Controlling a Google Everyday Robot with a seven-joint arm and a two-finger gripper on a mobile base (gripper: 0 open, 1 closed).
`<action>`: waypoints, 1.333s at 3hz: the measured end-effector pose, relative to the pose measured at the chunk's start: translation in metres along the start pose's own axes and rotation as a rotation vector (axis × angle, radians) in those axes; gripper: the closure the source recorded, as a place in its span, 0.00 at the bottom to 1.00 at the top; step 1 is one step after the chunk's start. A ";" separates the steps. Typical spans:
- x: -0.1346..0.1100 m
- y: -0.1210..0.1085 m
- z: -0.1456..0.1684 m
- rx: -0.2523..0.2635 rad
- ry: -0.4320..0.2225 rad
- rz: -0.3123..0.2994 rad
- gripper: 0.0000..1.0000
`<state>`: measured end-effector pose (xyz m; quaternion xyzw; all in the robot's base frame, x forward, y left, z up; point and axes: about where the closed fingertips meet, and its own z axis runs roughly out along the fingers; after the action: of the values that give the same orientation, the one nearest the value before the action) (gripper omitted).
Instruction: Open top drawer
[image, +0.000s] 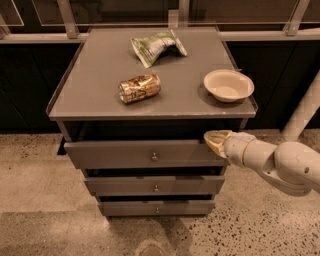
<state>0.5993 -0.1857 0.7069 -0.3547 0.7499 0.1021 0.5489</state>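
Camera view shows the gripper (216, 140), pale yellow at its tip, at the right end of the top drawer (120, 154), touching or just beside the panel's upper corner; whether it is apart or together cannot be told. The smooth white arm (280, 161) enters from the right. The drawer is a long flat grey front with a small round metal knob (154, 157) at centre, directly under the cabinet top (95, 75); a dark gap hides its interior. Two shorter grey drawers (125, 186) sit below. On top lie a shallow cream bowl (228, 85), its inside bare, a dented can (139, 88) on its side, and a crumpled green bag (157, 46).
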 end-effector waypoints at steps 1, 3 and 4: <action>0.000 0.000 0.000 0.000 0.000 0.000 1.00; 0.001 -0.010 0.029 0.028 -0.019 -0.006 1.00; 0.006 -0.017 0.037 0.046 -0.014 0.005 1.00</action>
<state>0.6374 -0.1802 0.6914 -0.3396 0.7489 0.0888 0.5621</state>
